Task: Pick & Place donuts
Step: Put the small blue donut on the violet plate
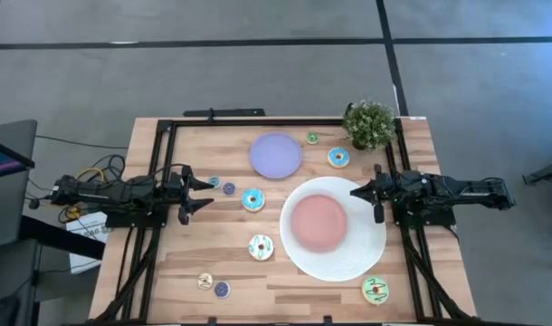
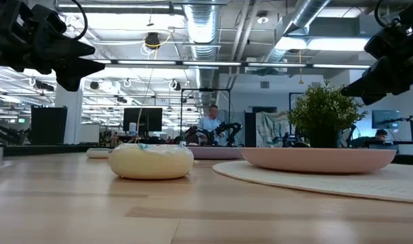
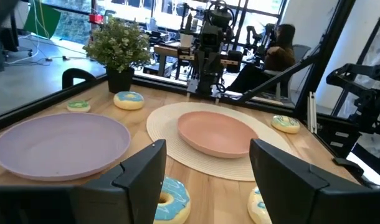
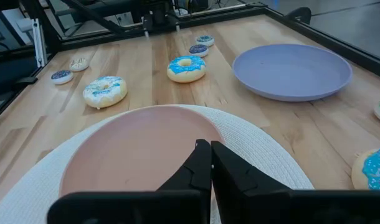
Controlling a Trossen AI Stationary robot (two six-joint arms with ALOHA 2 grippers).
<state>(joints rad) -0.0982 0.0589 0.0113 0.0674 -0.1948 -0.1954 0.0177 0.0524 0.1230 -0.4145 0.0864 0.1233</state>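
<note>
Wooden table (image 1: 167, 272) bears scattered donuts (image 1: 252, 199) beside two plates (image 1: 274, 155). Left gripper (image 1: 202, 192) hovers open and empty near the left edge. Right gripper (image 1: 356, 192) hangs closed and empty over the white plate's rim (image 1: 335, 270).

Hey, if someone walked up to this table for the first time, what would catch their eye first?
Probably the big white plate with its pink centre, right of the table's middle, and the lavender plate behind it. Next, the toy donuts scattered around: a blue-iced donut near the middle, a cream donut in front of it, and a green-striped donut at the front right. The left gripper is open and the right gripper shut, facing each other from the sides above the table.
</note>
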